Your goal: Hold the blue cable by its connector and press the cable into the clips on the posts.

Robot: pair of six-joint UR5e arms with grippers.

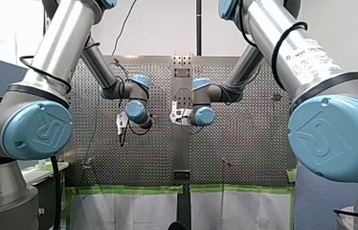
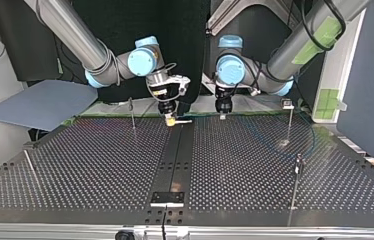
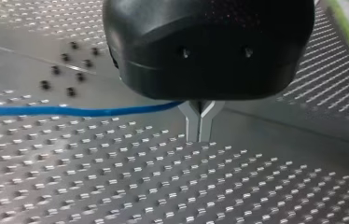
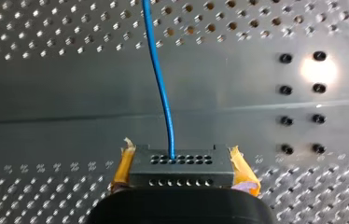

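In the right wrist view my right gripper (image 4: 182,156) is shut on the black connector (image 4: 182,169), one yellow pad on each side. The blue cable (image 4: 161,84) leaves the connector and runs straight ahead over the perforated table. In the left wrist view my left gripper (image 3: 199,125) has its metal fingers together, and the blue cable (image 3: 70,111) runs sideways into their base. In the top view my right gripper (image 2: 171,119) and my left gripper (image 2: 222,115) hang close together near the table's far edge, just above the black centre strip (image 2: 175,165).
Thin posts stand on the table (image 2: 85,170) in the top view: one at the far left (image 2: 132,114), one at the near left (image 2: 31,167), one with a clip on top at the far right (image 2: 289,120), one at the near right (image 2: 297,172). Slack blue cable (image 2: 275,144) lies at the right.
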